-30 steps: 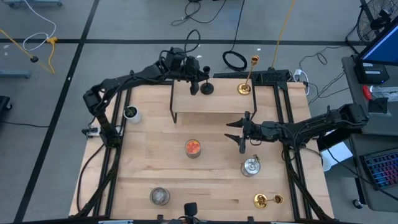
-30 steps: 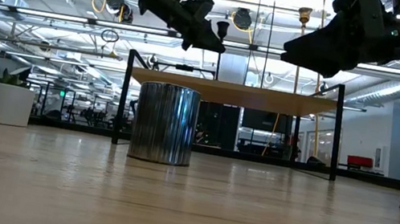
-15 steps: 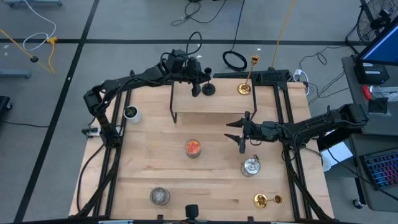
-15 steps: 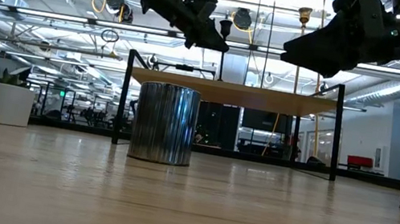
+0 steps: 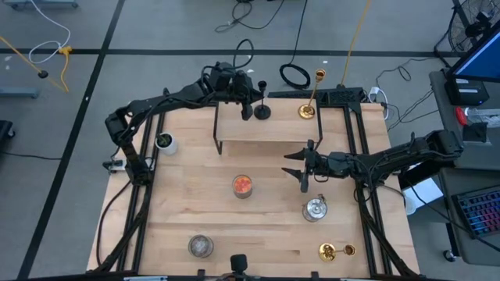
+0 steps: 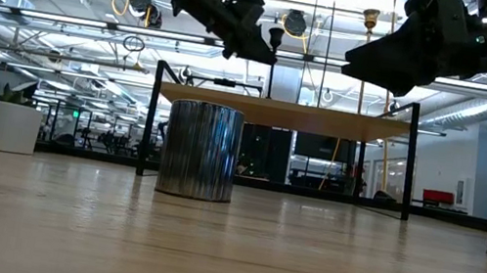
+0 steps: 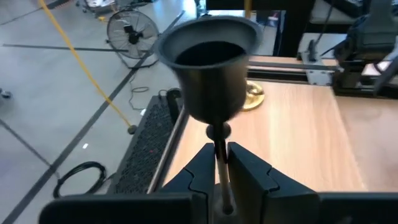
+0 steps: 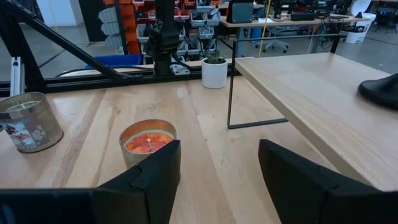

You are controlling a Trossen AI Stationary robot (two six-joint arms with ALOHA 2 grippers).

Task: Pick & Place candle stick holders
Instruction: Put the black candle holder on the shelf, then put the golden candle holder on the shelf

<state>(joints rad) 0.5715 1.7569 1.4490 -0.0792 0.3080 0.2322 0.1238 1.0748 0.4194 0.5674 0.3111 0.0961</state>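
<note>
The black candle stick holder (image 5: 263, 112) stands upright on the raised wooden shelf (image 5: 273, 129) at the table's far side; its cup (image 7: 214, 56) fills the left wrist view. My left gripper (image 5: 248, 109) is slightly open around its stem. A gold holder (image 5: 306, 111) stands on its base on the shelf to the right. A second gold holder (image 5: 336, 250) lies on its side near the table's front right corner. My right gripper (image 5: 301, 168) hovers open and empty above the table's middle right, in front of the shelf. My left gripper has the black holder's thin stem (image 7: 219, 152) between its two slightly parted fingers, just below the cup. The fingers come from the table's left, slanting down, and lie across the stem. The holder is upright, its round base (image 8: 379, 90) on the shelf top.
An orange candle jar (image 5: 243, 186) stands mid-table, a silver tin (image 5: 315, 208) to its right and another tin (image 5: 201, 246) near the front edge. A small white cup (image 5: 165, 141) stands at the left. The shelf's black legs (image 5: 217, 133) rise from the table.
My left gripper has gone a little toward the table's right edge along the shelf, and is now slightly open around the black holder's stem. The holder has gone with it and stays upright.
</note>
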